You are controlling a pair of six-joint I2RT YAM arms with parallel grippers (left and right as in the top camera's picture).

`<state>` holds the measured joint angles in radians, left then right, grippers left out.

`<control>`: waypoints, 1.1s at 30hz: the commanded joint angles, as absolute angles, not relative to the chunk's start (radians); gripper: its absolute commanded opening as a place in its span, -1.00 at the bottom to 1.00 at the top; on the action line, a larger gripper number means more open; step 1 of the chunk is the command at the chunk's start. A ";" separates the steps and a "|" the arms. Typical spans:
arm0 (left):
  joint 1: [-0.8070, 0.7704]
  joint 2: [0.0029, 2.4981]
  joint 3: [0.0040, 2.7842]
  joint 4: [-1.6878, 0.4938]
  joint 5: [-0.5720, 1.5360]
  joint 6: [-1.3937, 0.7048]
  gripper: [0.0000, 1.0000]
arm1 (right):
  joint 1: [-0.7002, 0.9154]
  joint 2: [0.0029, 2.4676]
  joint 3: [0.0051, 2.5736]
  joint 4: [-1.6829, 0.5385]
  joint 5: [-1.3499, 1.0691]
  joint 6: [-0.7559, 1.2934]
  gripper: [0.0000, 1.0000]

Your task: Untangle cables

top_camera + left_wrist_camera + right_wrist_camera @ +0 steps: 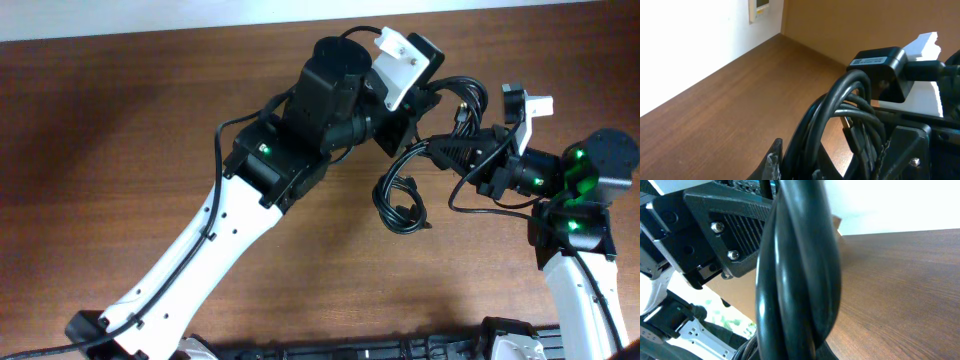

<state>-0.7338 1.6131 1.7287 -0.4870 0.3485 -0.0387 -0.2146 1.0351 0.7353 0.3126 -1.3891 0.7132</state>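
**Gripped from both sides**

Overhead: shows the cables (400, 198) as a loose black loop over the brown table (120, 130), right of centre, strung up toward two meeting arms. Puts the left gripper (402, 128) above that loop, clenched on its upper strands. Puts the right gripper (436, 152) just beside it, reaching in from the right, pinched onto a strand at the loop's top.

Left wrist: fills the lower right with the cables (840, 107), several thick strands arching up out of the clamp past one fingertip (769, 165) at the bottom edge. Shows the right arm's black wrist camera (881, 62) with a small label beside the arch, and bare table (740, 100) running to a white wall (685, 45).

Right wrist: looks straight at the cables (800, 270), a twisted bundle running top to bottom, very close. Hides the right fingers themselves. Catches a ribbed black housing (725, 230) with screws at upper left and table (900, 285) to the right
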 commanded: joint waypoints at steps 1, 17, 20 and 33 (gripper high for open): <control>-0.750 1.615 1.737 -0.428 0.300 -0.055 -1.00 | -0.210 1.028 0.743 0.312 -1.455 0.716 -0.92; -0.797 1.651 1.737 -0.386 -0.064 -0.201 -1.00 | -0.210 1.028 0.743 0.312 -1.460 0.715 -0.92; -0.796 1.661 1.737 -0.407 -0.132 -0.226 -1.00 | -0.210 1.028 0.743 0.312 -1.459 0.715 -0.92; -0.796 1.663 1.737 -0.447 -0.265 -0.299 -1.00 | -0.210 1.028 0.743 0.313 -1.460 0.715 -0.92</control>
<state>-0.8474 1.6478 1.7287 -0.4820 -0.0692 -0.2363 -0.2199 1.0492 0.7353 0.3042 -1.3647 0.7372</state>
